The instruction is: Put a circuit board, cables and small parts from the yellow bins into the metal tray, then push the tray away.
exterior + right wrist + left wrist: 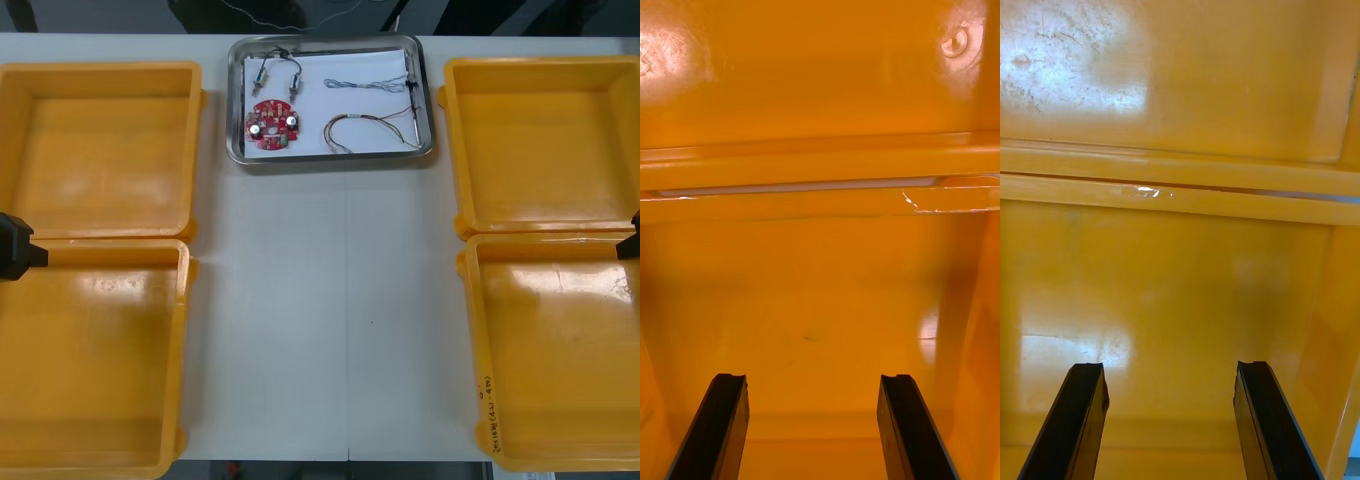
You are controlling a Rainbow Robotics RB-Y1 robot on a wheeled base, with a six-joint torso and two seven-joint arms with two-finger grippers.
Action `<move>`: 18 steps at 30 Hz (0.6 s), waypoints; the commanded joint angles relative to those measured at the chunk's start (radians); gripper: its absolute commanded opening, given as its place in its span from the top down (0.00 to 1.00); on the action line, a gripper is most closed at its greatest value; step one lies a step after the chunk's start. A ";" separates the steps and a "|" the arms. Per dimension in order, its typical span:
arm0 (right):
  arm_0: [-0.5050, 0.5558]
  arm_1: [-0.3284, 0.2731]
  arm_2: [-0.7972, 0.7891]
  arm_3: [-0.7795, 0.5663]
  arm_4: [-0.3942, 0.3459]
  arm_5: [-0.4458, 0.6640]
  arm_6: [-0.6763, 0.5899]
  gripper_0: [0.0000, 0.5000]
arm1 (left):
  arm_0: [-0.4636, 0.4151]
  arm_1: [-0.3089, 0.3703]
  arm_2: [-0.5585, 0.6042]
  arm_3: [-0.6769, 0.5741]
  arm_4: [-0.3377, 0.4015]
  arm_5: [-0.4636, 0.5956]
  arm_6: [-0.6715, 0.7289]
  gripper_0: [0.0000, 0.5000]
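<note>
This looks like an electronics lab or assembly workshop. A plain light table (330, 300) carries yellow bins (100, 150) paired at each side. At its far edge a metal tray (335, 157) holds a round red circuit board (273, 127) and thin cables (365, 130).

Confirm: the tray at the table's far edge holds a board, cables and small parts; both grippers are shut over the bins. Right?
Not quite: both grippers are open, not shut. The wrist views show the left gripper and right gripper with jaws apart. The rest stands.
</note>
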State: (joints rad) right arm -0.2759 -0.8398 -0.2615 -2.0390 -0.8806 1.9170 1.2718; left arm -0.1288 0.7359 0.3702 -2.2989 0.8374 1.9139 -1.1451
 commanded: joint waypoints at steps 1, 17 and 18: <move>-0.008 -0.042 -0.030 -0.007 -0.012 0.003 -0.020 0.00 | 0.018 0.043 0.030 -0.030 0.006 0.006 -0.085 0.00; -0.006 -0.042 -0.030 -0.009 -0.014 0.003 -0.020 0.00 | 0.018 0.043 0.030 -0.030 0.006 0.006 -0.085 0.00; -0.006 -0.042 -0.030 -0.009 -0.014 0.003 -0.020 0.00 | 0.018 0.043 0.030 -0.030 0.006 0.006 -0.085 0.00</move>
State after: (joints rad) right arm -0.2759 -0.8399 -0.2615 -2.0390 -0.8865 1.9170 1.2717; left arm -0.1288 0.7359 0.3702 -2.2989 0.8374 1.9139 -1.1452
